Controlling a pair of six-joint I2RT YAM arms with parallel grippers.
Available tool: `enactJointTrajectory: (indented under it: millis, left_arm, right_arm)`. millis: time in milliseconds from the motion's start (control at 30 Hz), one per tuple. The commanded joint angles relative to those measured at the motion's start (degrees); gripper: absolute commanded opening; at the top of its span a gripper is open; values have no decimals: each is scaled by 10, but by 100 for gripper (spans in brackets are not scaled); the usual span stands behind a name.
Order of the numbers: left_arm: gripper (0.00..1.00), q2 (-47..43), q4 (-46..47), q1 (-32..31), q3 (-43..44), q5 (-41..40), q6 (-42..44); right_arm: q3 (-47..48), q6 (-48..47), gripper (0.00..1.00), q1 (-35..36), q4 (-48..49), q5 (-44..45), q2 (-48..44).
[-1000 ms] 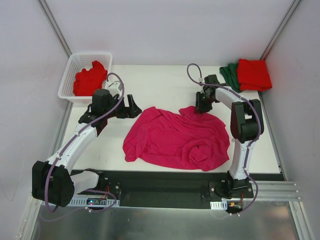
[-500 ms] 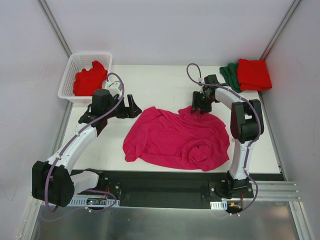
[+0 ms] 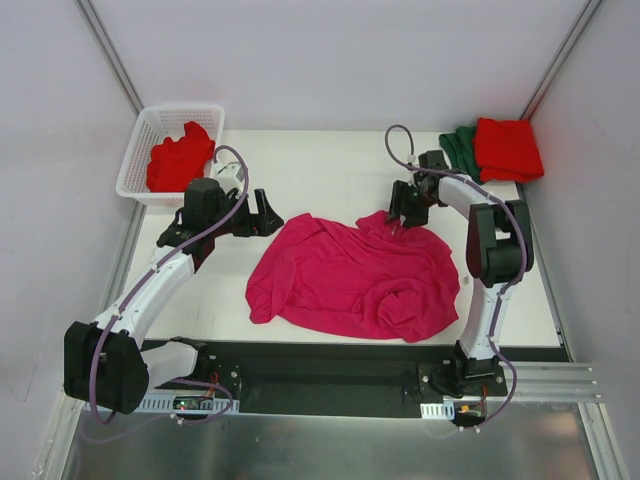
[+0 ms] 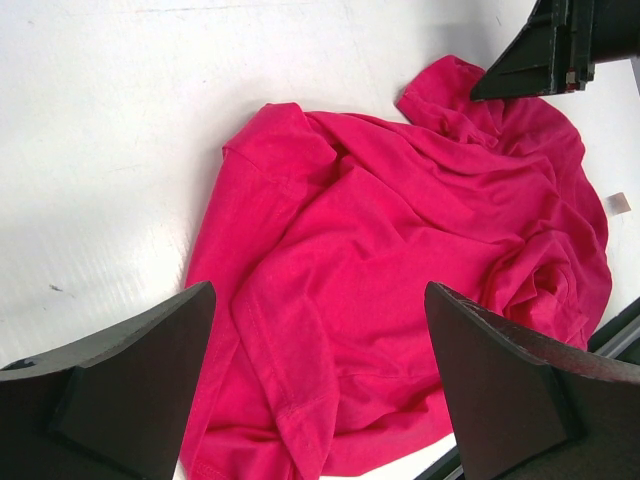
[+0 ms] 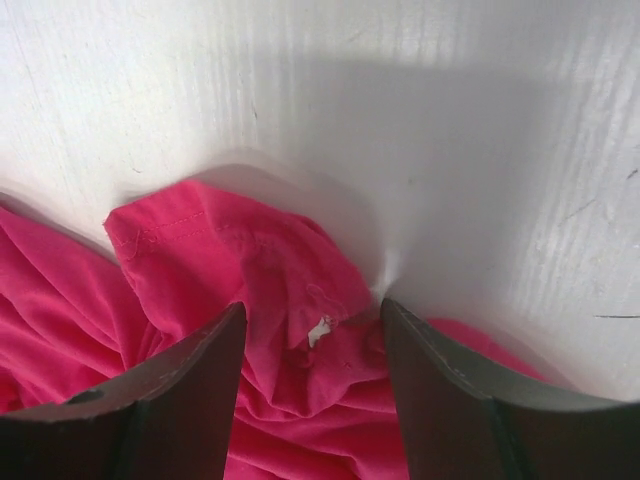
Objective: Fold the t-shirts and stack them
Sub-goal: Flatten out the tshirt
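Currently magenta shirt (image 3: 350, 280) crumpled mid-table (image 3: 330, 170), unfolded. Left gripper (image 3: 268, 215) jaws wide apart, empty, just beside shirt's far-left edge. Right gripper (image 5: 312, 310) jaws apart, astride bunched hem at far edge. Risk: closing there pinches several layers, drags whole heap. Far: loose red shirt (image 3: 180, 160) in basket (image 3: 135, 160); folded red shirt (image 3: 508, 148) overlapping green shirt (image 3: 460, 148), far-right corner.

Left gripper (image 3: 267, 215) wide open, right gripper (image 3: 399, 223) jaws apart, angled downward

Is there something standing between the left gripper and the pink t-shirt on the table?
Nothing visible does. Only bare table separates the open left gripper from the crumpled pink t-shirt. The right gripper sits at the shirt's far edge, away from that path.
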Motion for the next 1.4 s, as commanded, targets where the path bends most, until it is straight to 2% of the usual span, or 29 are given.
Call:
enactJointTrajectory:
  millis: [0,300,600,867,1133,1233,1300,1367]
  left_arm:
    - [86,-7,6,-2,12,7,7]
    - [86,-1,5,-1,15,11,8]
    - [86,0,5,-2,16,10,11]
    - [86,0,6,-2,12,9,13]
    - [86,1,6,-1,11,7,15]
    - [86,2,6,-2,10,7,15]
    - [90,2,6,-2,10,4,15]
    - [99,6,6,-2,13,-8,15]
  right_arm:
    - [-18,21,60,-17,15,-27,-30]
    - [-40,63,59,-37,52,-74,-34]
    - [-79,144,54,-63,143,-142,-33]
    - [-84,143,49,-66,144,-133,-34]
    - [-86,140,35,-67,142,-135,-30]
    - [-86,138,22,-67,142,-136,-29]
    - [-85,137,14,-68,142,-136,-26]
    - [-85,136,11,-67,142,-137,-26]
